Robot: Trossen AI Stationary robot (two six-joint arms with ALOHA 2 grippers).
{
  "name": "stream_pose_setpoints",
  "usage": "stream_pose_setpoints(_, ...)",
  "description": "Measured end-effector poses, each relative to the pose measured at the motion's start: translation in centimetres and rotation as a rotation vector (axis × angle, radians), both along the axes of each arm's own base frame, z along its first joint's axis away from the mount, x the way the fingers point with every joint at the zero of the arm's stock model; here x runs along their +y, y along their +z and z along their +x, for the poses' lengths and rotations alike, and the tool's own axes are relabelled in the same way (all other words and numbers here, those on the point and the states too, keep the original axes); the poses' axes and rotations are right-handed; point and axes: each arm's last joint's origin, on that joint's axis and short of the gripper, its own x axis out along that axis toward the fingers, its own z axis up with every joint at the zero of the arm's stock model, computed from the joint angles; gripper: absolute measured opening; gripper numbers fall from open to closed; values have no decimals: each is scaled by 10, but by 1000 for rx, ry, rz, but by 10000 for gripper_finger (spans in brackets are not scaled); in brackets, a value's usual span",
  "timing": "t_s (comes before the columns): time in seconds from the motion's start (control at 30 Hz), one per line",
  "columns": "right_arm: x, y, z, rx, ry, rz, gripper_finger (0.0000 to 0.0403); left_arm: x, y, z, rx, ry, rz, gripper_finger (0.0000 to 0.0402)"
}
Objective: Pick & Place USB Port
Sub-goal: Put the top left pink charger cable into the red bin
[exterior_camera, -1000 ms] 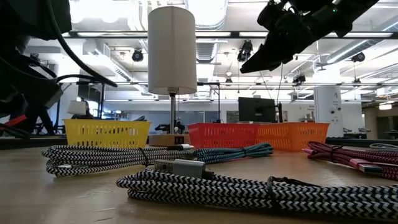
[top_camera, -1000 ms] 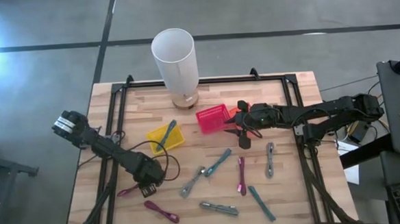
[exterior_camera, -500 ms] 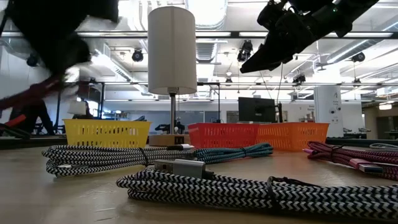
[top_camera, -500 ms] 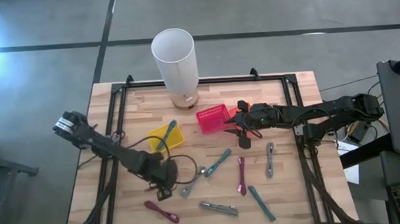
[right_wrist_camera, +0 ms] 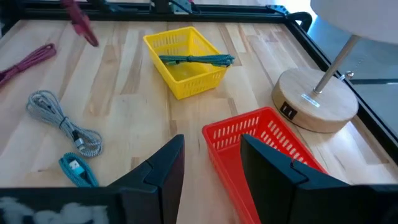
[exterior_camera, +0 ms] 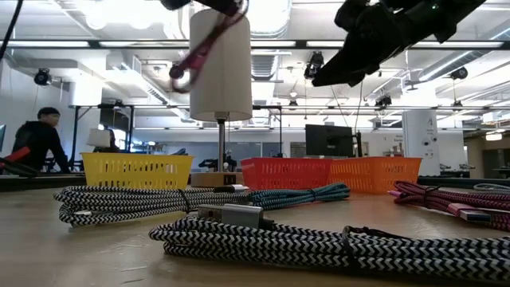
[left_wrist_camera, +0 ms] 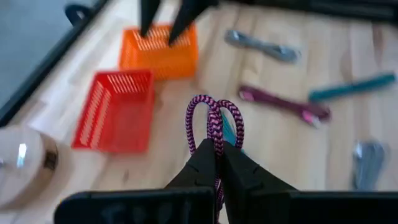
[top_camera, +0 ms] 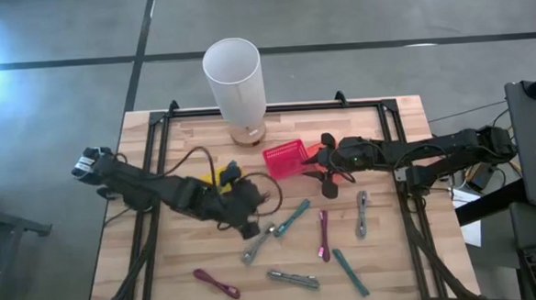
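My left gripper (left_wrist_camera: 217, 152) (top_camera: 251, 211) is above the middle of the table, shut on a magenta braided USB cable (left_wrist_camera: 214, 121) that shows in the low view as a dangling strand (exterior_camera: 201, 49). My right gripper (right_wrist_camera: 211, 158) (top_camera: 325, 176) hangs open over the orange basket (left_wrist_camera: 158, 50), next to the red basket (top_camera: 285, 158) (right_wrist_camera: 261, 140). The yellow basket (right_wrist_camera: 183, 59) holds a teal cable (right_wrist_camera: 196, 60). More bundled cables lie flat on the table: teal (top_camera: 293, 217), grey (top_camera: 257, 244), magenta (top_camera: 324, 234). My left gripper pinches the magenta cable between its two fingers (left_wrist_camera: 202, 165) at a folded part of the bundle. A doubled loop (left_wrist_camera: 217, 112) sticks out past the fingertips. The cable is lifted clear of the table, and its rest hangs below the fingers.
A lamp with a white shade (top_camera: 234, 78) stands on a wooden base (right_wrist_camera: 311, 99) at the table's far edge. Other cables lie toward the near side: grey (top_camera: 361, 214), teal (top_camera: 351, 272), grey (top_camera: 293, 278), magenta (top_camera: 217, 283). A black frame (top_camera: 153, 147) runs along the table's sides.
My left gripper has swung from the table's near left part toward the right and far side, to the middle, rising as it went. The magenta cable, which lay on the table beside it, has gone up with it and is now lifted clear.
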Motion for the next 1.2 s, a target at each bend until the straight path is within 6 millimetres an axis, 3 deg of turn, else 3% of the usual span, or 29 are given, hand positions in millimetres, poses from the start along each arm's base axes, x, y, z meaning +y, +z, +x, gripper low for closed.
stream_pose_setpoints(0.2,2,10,-23,51,-14,28,150,30,-14,22,-145,20,74,7)
stream_pose_setpoints(0.37,3,14,-38,71,-41,76,150,68,-28,34,-262,57,124,5)
stream_pose_setpoints(0.7,3,9,-39,91,-48,87,150,141,-74,25,-423,159,63,5)
stream_pose_setpoints(0.83,2,4,-35,116,-49,88,150,154,-89,18,-395,188,32,6)
stream_pose_setpoints(0.97,2,-1,-32,143,-46,83,150,155,-92,20,-402,164,12,7)
stream_pose_setpoints(1.2,2,-4,-30,150,-64,111,150,159,-86,46,-367,185,-29,4)
